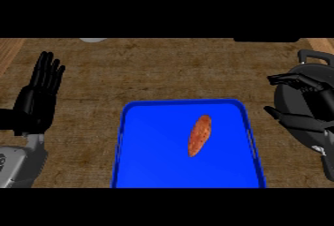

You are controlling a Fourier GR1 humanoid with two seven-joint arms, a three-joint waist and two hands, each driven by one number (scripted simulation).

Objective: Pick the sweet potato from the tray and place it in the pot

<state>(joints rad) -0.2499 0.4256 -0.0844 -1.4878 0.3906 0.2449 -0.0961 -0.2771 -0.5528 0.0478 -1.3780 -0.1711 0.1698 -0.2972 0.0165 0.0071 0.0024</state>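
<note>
Nothing accomplished yet, judging from how things lie. Sweet potato (199,136) lying lengthwise on the blue tray (150,163), right of the tray's middle, nearly upright in the view with a slight lean of its far end to the right, untouched by either hand. Pot (295,115) at the right edge of the counter (163,70), dark and round, handle pointing far, just right of the tray and largely covered by the right hand (306,95). Right hand hovering over the pot, fingers spread and relaxed, pointing left toward the tray, thumb apart below them, nothing pinched or held. Left hand (38,99) resting at the left edge, well apart from the tray, fingers straight up and slightly fanned, holding nothing. Whether anything already sits inside the pot: hidden by the hand, cannot tell. Still to do, by this reckoning: all of it — reach left from the pot to the sweet potato, close round it, lift, carry right over the tray's rim, release into the pot. Likely the right hand's job, being nearer both things.
</note>
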